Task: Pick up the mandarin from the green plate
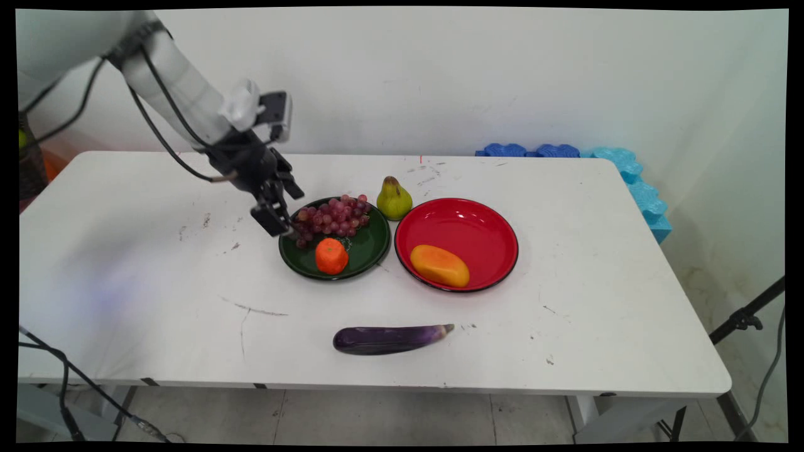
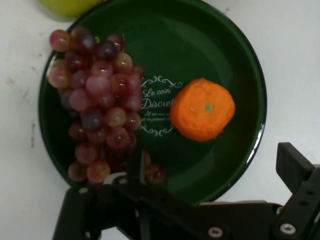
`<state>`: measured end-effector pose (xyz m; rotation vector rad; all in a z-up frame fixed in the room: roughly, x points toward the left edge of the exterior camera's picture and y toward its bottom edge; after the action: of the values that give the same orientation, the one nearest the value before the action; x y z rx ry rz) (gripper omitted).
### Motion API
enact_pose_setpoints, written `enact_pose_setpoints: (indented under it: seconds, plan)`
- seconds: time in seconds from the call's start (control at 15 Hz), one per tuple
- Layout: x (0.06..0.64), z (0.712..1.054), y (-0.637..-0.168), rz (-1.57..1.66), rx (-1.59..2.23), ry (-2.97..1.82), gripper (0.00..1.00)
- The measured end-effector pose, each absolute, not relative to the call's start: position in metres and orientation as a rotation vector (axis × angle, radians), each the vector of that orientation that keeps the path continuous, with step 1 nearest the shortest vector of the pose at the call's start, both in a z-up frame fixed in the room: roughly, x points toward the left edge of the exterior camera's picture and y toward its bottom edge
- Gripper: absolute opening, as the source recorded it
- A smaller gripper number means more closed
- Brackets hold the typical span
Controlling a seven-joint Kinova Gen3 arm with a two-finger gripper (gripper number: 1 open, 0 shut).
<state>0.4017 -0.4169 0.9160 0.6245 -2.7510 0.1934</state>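
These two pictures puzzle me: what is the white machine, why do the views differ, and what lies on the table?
The white machine is a robot arm ending in a black two-finger gripper. One picture comes from a fixed camera looking down across the white table; the other from a camera on the hand itself, looking along the gripper. On the table a dark green plate holds a bunch of red grapes and an orange mandarin. Beside it stand a green pear and a red bowl with a yellow-orange mango. A purple eggplant lies nearer the camera. The gripper hangs at the grapes' end of the plate; it is open and grips nothing.
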Motion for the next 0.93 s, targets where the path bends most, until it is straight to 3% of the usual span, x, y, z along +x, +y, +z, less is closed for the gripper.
enact_pose_setpoints:
  seconds: [0.53, 0.93]
  plan:
    - [0.389, 0.866, -0.429, 0.131, 0.601, -2.739, 1.00]
    - [0.372, 0.856, -0.445, 0.115, 0.587, -2.727, 1.00]
